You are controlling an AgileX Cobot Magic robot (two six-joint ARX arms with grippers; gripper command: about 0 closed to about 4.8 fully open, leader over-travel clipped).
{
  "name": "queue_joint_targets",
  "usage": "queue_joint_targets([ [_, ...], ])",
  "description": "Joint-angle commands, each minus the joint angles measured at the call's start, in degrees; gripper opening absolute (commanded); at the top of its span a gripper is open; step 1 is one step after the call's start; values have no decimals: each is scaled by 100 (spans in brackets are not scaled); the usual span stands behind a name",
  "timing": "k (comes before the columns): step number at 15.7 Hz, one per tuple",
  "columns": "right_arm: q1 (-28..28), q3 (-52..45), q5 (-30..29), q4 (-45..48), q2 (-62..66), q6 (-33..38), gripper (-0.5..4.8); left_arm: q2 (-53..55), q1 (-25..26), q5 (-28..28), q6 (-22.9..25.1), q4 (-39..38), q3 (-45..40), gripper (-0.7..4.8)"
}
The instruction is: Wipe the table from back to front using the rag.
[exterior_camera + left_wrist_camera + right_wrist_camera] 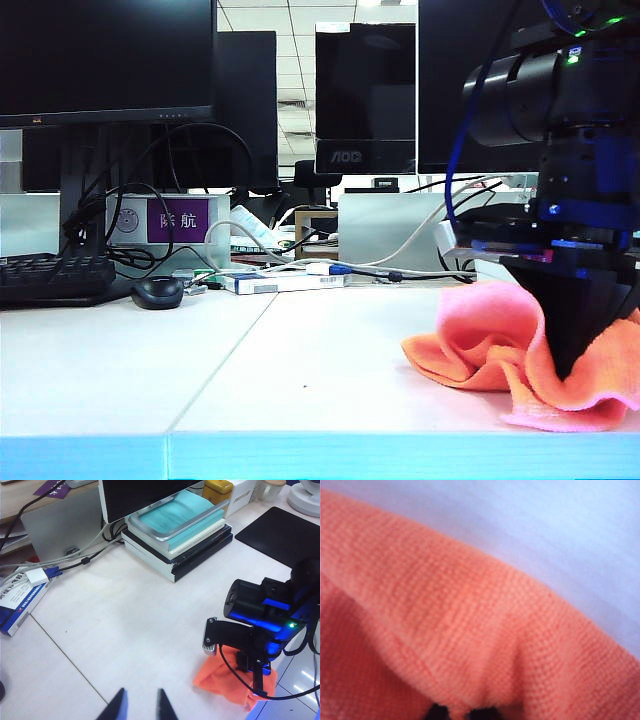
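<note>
The orange rag (480,345) lies bunched on the white table (250,370) near its light blue front edge, on the right. My right gripper (572,372) points down into the rag and is shut on a fold of it. The right wrist view is filled by the rag (470,630), pinched between the dark fingertips of the right gripper (461,713), with bare table (560,540) beyond. My left gripper (140,702) hangs open over bare table (140,615), apart from the rag (220,680). The left gripper does not show in the exterior view.
A keyboard (50,275), a mouse (157,292), a flat box (280,282), cables and monitors line the back. A stack of books with a metal tray (177,525) and a black mat (280,530) lie behind the right arm (260,615). A thin seam (225,350) crosses the table.
</note>
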Motion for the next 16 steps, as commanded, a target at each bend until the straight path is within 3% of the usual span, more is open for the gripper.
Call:
queue_joint_targets([
  [1, 9, -157, 197, 542, 455, 90, -6, -11, -7, 0, 17, 74, 35, 85],
  [16, -4, 719, 597, 962, 577, 153, -6, -11, -7, 0, 20, 61, 35, 85],
])
